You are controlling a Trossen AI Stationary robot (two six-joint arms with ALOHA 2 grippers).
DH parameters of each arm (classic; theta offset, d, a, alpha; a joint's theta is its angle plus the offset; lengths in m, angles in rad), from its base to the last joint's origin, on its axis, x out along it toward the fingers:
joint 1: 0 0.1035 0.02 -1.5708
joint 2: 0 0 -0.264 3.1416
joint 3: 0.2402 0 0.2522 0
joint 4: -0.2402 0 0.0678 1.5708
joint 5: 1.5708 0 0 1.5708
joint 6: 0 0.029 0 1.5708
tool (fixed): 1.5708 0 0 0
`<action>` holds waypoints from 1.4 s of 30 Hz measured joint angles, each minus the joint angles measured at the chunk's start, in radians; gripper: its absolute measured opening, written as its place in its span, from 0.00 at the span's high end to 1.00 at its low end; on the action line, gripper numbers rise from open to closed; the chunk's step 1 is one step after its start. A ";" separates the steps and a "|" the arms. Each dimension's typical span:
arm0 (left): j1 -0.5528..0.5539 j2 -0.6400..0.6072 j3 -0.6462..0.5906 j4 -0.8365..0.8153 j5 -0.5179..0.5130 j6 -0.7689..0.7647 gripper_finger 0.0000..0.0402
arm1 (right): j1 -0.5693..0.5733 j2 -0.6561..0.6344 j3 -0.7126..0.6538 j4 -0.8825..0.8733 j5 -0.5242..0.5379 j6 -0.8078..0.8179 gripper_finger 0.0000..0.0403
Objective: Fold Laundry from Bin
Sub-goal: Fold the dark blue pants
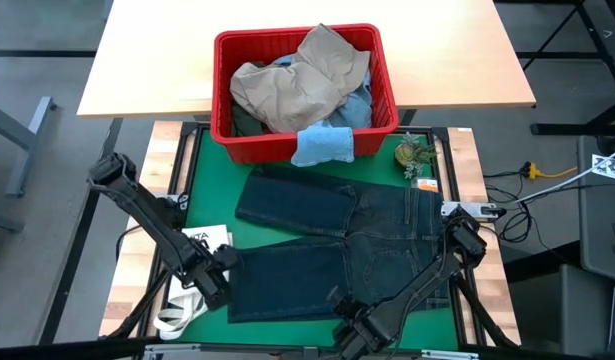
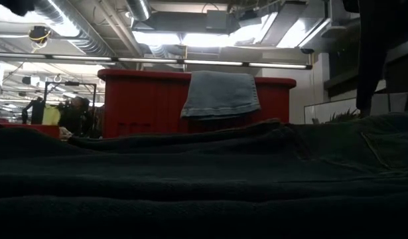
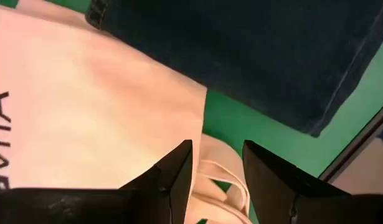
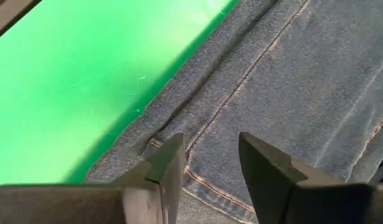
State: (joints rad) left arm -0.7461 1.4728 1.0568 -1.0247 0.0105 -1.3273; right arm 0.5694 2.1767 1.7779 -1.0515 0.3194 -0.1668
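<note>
Across the frame's lower middle, dark navy denim jeans are lying flat for folding; both grippers are hovering spread, empty.

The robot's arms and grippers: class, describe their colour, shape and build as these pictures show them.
Both arms are black, jointed tubes with blocky joints. The left gripper and the right gripper each end in two dark, flat fingers tapering to wedge-shaped tips. No markings show on them; dark cables run along the arms in the high view.
</note>
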 joint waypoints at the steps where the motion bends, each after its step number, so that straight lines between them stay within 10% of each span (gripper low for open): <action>1: 0.002 -0.017 -0.023 0.028 -0.002 -0.001 0.66 | 0.000 0.000 0.000 0.000 0.000 0.000 0.62; 13: 0.006 -0.126 -0.424 0.649 -0.076 -0.220 0.66 | 0.000 -0.001 0.000 0.001 0.000 -0.026 0.62; 42: -0.012 -0.126 -0.471 0.647 -0.177 -0.392 0.66 | 0.000 -0.003 0.001 0.006 0.001 -0.025 0.62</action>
State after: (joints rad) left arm -0.7582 1.3464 0.5861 -0.3777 -0.1660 -1.7193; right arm 0.5694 2.1738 1.7786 -1.0458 0.3200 -0.1917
